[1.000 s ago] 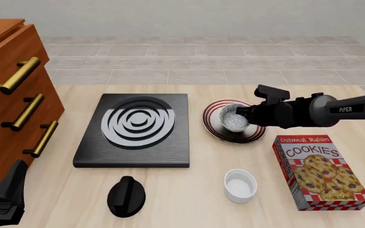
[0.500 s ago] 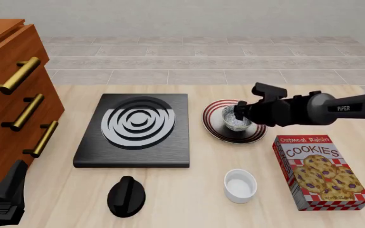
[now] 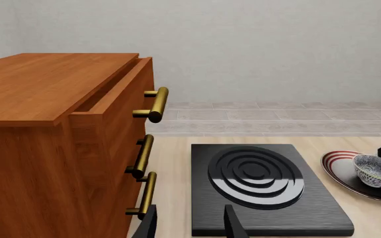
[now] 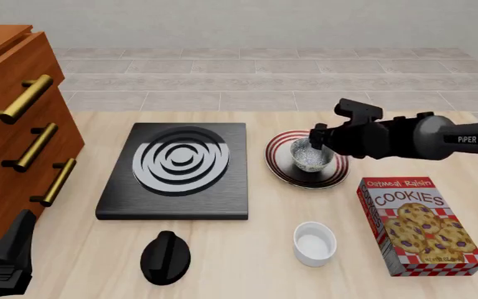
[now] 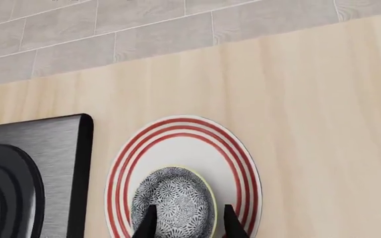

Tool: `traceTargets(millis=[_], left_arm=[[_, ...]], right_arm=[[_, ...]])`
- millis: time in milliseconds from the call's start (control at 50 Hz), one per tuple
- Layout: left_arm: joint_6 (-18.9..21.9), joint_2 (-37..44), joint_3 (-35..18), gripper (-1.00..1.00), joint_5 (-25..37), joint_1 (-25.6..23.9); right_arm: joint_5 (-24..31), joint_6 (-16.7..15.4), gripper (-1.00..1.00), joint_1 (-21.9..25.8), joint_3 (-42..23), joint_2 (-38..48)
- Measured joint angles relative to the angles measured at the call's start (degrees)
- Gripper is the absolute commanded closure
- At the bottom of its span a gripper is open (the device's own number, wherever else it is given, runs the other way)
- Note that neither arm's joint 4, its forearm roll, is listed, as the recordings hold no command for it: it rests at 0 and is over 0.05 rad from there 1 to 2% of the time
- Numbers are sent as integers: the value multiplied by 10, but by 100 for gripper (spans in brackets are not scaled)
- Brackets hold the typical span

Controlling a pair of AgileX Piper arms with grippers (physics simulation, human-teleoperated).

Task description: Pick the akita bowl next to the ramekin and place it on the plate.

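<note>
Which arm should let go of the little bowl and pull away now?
The right arm. Its gripper is right at the bowl, which already sits on the plate. The left gripper is far off by the drawers, near the table's front edge, with nothing in it.

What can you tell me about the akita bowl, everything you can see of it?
The akita bowl is small and round, with a grey-white speckled pattern inside and out and a pale rim; it looks glazed ceramic. It sits upright and empty on the plate, toward the side nearer the stove plate. The right gripper hangs just above it, jaws open either side of its rim; whether they touch it cannot be told.
</note>
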Motion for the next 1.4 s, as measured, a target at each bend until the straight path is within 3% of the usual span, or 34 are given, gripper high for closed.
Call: traceTargets(millis=[1400], left_arm=[[0,0,0,-100,0,0]], right_arm=[[39,19,-100,-2,86,-183]])
